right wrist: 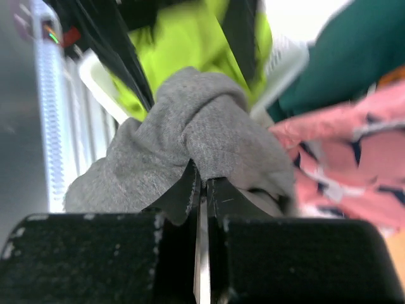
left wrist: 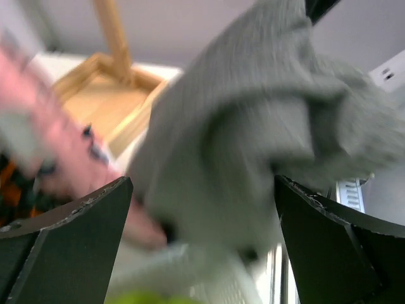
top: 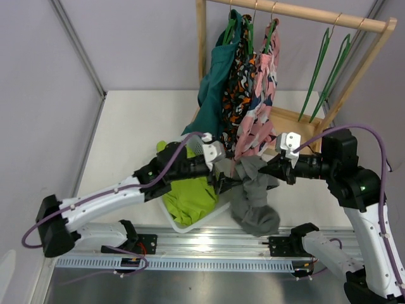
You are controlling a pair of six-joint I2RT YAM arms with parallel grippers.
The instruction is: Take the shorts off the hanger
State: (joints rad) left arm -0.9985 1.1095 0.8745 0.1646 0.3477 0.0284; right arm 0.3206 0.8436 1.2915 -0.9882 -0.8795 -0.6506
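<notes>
Shorts: the grey shorts [top: 253, 201] hang bunched between my two grippers, over the middle of the worktop's near edge, with the lower folds drooping toward that edge.
Right gripper: my right gripper [right wrist: 201, 185] is pinched almost fully closed on a fold of the shorts [right wrist: 190, 126], with only a sliver of gap between the jaws.
Left gripper: my left gripper [left wrist: 202, 190] is spread wide, and the shorts [left wrist: 253, 126] lie just beyond its fingers [left wrist: 76, 234]. The view is blurred, so I cannot tell whether the cloth touches them.
Basket: a white basket [top: 180, 227] sits by the near edge, just left of the shorts, with a lime-green cloth [top: 190, 193] in it.
Rack: a wooden rack [top: 297, 12] stands at the far right corner. A pink patterned garment [top: 259, 107] hangs from it just above the shorts, with two bare green hangers [top: 323, 69] to its right.
</notes>
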